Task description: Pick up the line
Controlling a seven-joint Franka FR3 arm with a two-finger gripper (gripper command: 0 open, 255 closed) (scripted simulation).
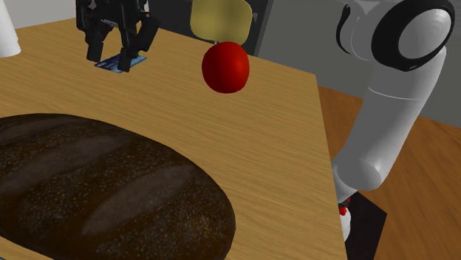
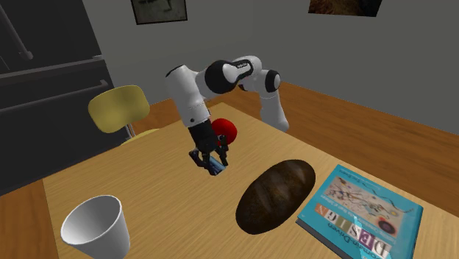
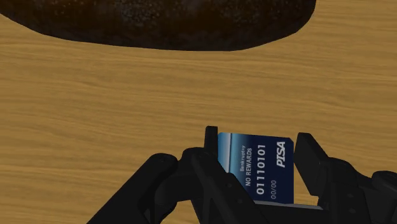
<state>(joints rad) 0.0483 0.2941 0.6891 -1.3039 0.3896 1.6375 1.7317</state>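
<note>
Open tool around a blue card (image 1: 114, 65) beyond a dark loaf (image 1: 103, 192).
Shoulder view: the loaf is lying across the near tabletop (image 1: 258, 133), a red apple (image 1: 226, 66) is sitting near the far edge, and the tool is open over the card at the far side. Second exterior view: a white cup (image 2: 95, 224) is standing at the lower left and a book (image 2: 360, 213) is lying just beside the loaf, both apart from the tool. Wrist view: both fingers (image 3: 213, 153) are open on either side of the card.

Home dining room, wooden table (image 2: 169, 199), yellow chair (image 2: 118, 107), framed pictures (image 2: 158, 9) on grey wall (image 2: 243, 33)
</note>
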